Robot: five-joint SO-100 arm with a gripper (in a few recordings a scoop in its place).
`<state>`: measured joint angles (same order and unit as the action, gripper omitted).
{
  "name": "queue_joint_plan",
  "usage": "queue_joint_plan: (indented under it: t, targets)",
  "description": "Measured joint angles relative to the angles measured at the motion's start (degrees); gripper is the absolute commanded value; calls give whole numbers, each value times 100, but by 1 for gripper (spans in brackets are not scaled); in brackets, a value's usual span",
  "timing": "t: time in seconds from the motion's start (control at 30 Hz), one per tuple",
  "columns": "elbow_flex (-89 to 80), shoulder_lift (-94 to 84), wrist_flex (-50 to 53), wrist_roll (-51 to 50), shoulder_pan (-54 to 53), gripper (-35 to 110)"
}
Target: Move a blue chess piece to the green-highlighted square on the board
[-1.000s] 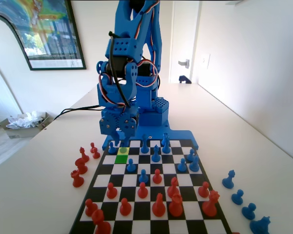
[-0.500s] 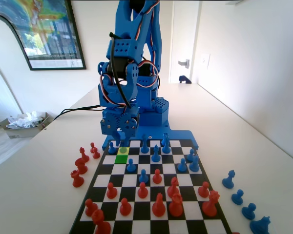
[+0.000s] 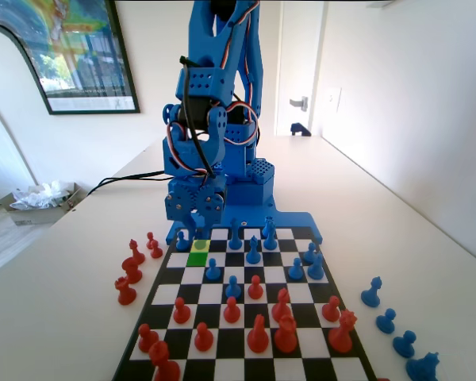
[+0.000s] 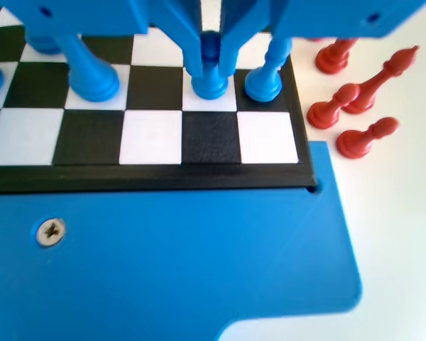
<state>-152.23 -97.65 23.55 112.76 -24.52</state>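
A white table [image 3: 397, 214] runs back toward pale walls. A framed poster [image 3: 75, 51] hangs at the left. A door with a handle [image 3: 300, 101] stands behind.

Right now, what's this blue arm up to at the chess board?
The blue arm is bent low over its own end of the board. In the wrist view its gripper has both jaws closed around the blue chess piece, a pawn that looks to be standing on a white square in the second row from the board's near edge. In the fixed view the green-highlighted square lies just in front of the gripper with nothing on it, so the pawn is gripped but not moved yet.
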Motion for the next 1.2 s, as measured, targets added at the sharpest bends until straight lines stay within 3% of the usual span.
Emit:
queue_joint_plan:
  t: [0.27,0.6,1.2]
  targets:
    - [97,0,211,-9,0,1]
    - [1397,211,1538,-747,360,1]
    - [1292,624,782,-615,255,1]
